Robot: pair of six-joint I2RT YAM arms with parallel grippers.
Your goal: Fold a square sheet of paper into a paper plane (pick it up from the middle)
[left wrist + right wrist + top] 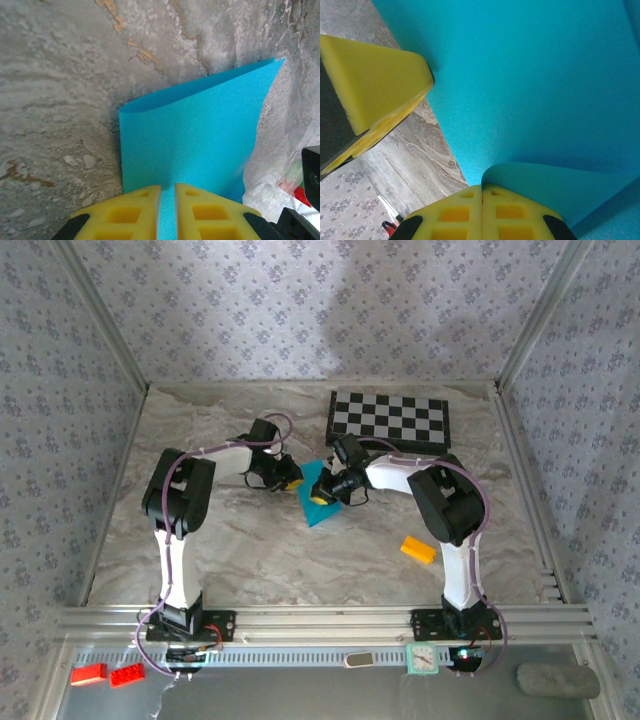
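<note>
Left wrist: paper (190,135) between jaws

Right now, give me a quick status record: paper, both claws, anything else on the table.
paper: square sheet of paper, cyan, partly folded, mid-table
left claw: part open at the sheet's edge
right claw: shut, tips at a curled edge; grip unclear
other: chessboard behind; yellow-orange block to the right, apart

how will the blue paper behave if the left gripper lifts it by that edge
Probably floppy: the square sheet of paper bows up off the table near the left gripper. Likely very light, since it looks so thin. Its smooth surface might slip in a grip if tugged.
</note>
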